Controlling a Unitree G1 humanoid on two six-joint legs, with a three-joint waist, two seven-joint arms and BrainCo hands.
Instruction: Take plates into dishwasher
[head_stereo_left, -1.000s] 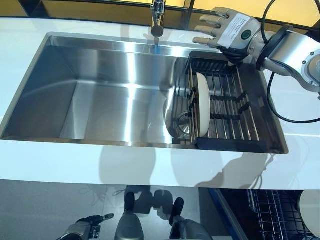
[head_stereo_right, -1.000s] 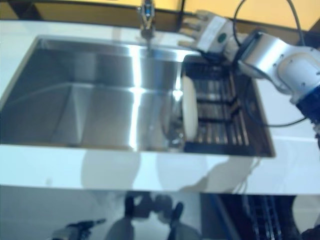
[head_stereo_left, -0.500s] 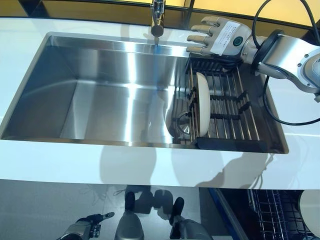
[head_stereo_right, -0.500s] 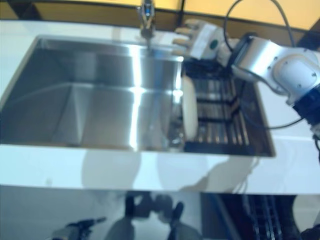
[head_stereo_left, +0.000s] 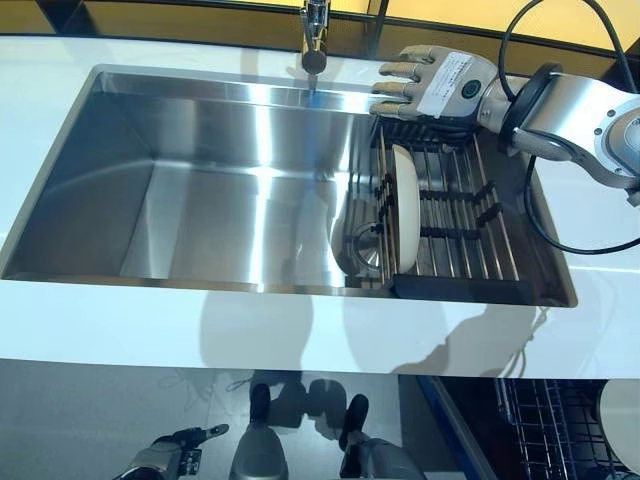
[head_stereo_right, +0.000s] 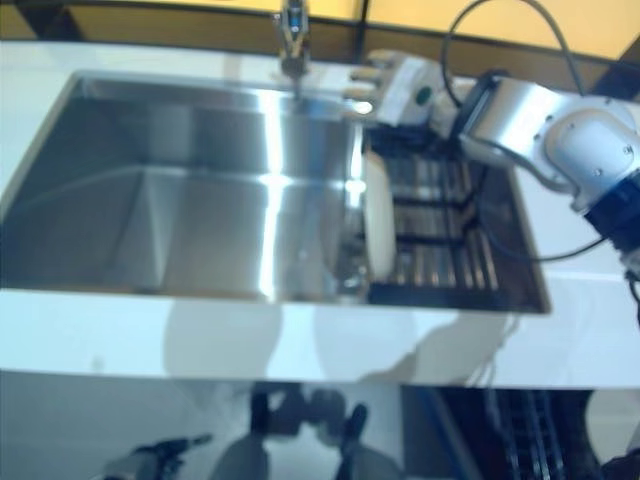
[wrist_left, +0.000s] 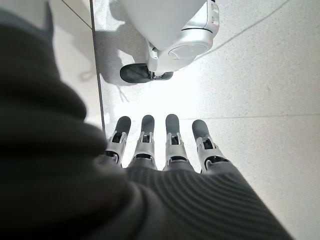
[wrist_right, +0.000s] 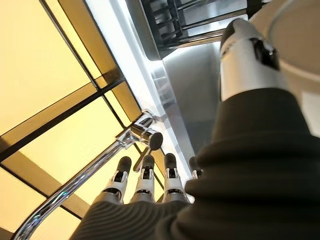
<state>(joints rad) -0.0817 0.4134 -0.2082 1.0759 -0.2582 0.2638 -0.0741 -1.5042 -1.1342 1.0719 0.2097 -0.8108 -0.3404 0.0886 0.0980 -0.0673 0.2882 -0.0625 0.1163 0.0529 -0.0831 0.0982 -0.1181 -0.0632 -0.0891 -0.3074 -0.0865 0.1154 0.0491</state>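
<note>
Plate (head_stereo_left: 405, 208) stands on edge in the sink rack (head_stereo_left: 455, 225), long axis 12-to-6, toward 7 o'clock from the right robot hand (head_stereo_left: 430, 82), fingers straight, empty. Left robot hand (wrist_left: 165, 145) hangs low, open.

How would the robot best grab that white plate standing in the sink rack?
Probably by its upper rim. The plate stands on edge in the dark rack, so only the top edge is free. The open right hand, above the rack's far end, would come down from above, fingers on one face and thumb on the other.
</note>
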